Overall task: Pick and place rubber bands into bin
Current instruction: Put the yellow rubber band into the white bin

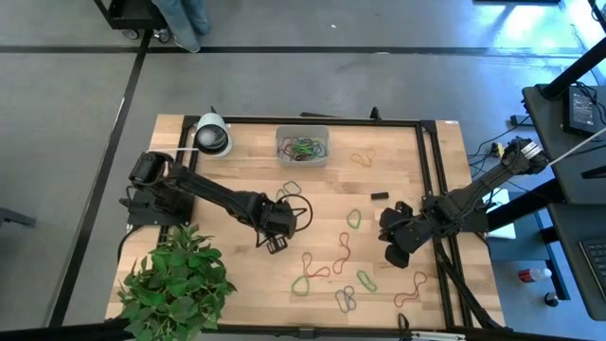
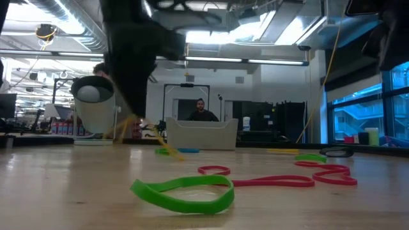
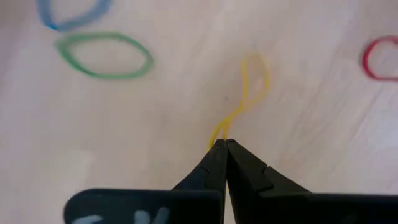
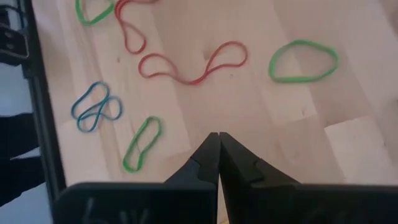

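Note:
My left gripper [image 1: 275, 242] is above the table's middle left, shut on a yellow rubber band [image 3: 249, 93] that hangs below it. My right gripper [image 4: 219, 134] hovers shut and holds nothing over the table's right part [image 1: 391, 254]. Loose rubber bands lie flat on the wood: green [image 1: 354, 218], red [image 1: 341, 254], green [image 1: 303, 282], blue [image 1: 346, 300] and orange [image 1: 363, 157]. The clear bin [image 1: 303, 145] stands at the far middle with several bands inside. In the low view a green band [image 2: 185, 191] lies nearest, with red ones [image 2: 275, 180] behind it. My left gripper pinches one end of the yellow band [image 3: 219, 138] between its two fingertips, coming steeply from above. The band hangs twisted and slack below the fingers. Whether its lower end [image 3: 255, 65] touches the wood, I cannot tell.
A white-and-black container-like object [image 1: 210, 135] stands at the far left. A leafy plant [image 1: 175, 284] fills the near left corner. A small black piece [image 1: 379, 196] lies mid-table. A black frame rail [image 1: 424, 180] runs along the right side. A person [image 2: 201, 110] is in the room behind.

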